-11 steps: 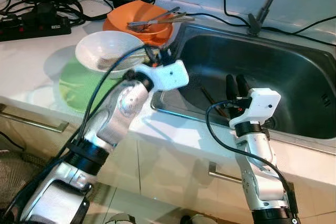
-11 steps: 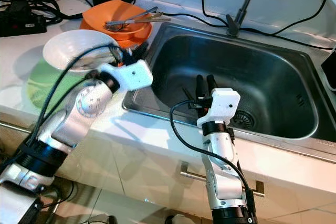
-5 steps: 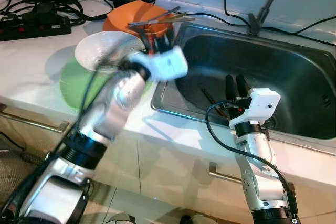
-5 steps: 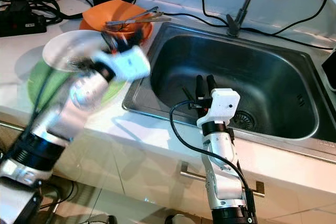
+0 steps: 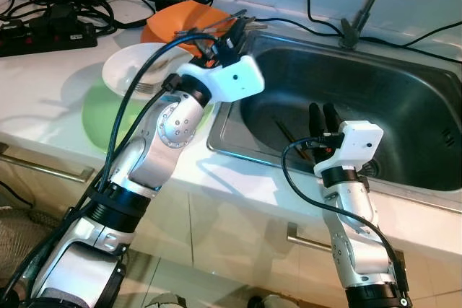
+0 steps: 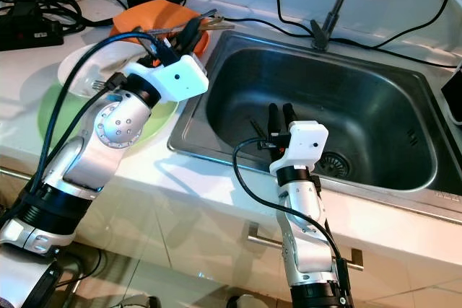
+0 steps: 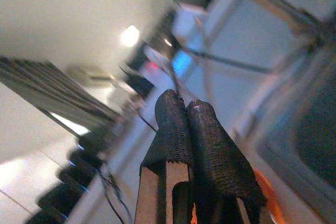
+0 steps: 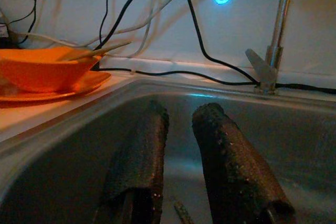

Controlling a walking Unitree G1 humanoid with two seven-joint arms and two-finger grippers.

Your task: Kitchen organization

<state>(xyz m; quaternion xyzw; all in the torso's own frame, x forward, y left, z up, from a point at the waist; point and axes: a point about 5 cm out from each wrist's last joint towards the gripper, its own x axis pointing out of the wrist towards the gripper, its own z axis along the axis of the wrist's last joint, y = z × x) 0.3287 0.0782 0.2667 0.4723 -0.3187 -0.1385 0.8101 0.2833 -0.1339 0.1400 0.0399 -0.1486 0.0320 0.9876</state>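
The sink (image 5: 375, 99) is the landmark here. On the worktop (image 5: 43, 84) just beside its left rim sits an orange bowl (image 5: 180, 23) with a few utensils (image 5: 216, 27) lying across it, their tips reaching toward the sink. Nearer the worktop's front edge from that bowl stands a white bowl (image 5: 137, 70) with a fork in it, resting on a green plate (image 5: 108, 117).

The left claw (image 6: 189, 34) is rising at the sink's left rim, right over the utensils in the orange bowl. Its fingers (image 7: 191, 135) are pressed together and nothing is pinched between them. The right claw (image 5: 323, 115) is above the sink near the front wall, fingers slightly spread and holding nothing; a thin dark stick (image 5: 287, 133), perhaps a chopstick, lies on the basin floor below it.

The step in hand looks like raising the empty left claw away from the orange bowl. To pick out a utensil well, the left claw should first spread its fingers, line them up across one handle rather than along it, and come down on the part that overhangs the bowl, where there is room beneath. Closing on several handles at once risks spilling the rest, and pushing down on the rim could tip the bowl toward the sink.
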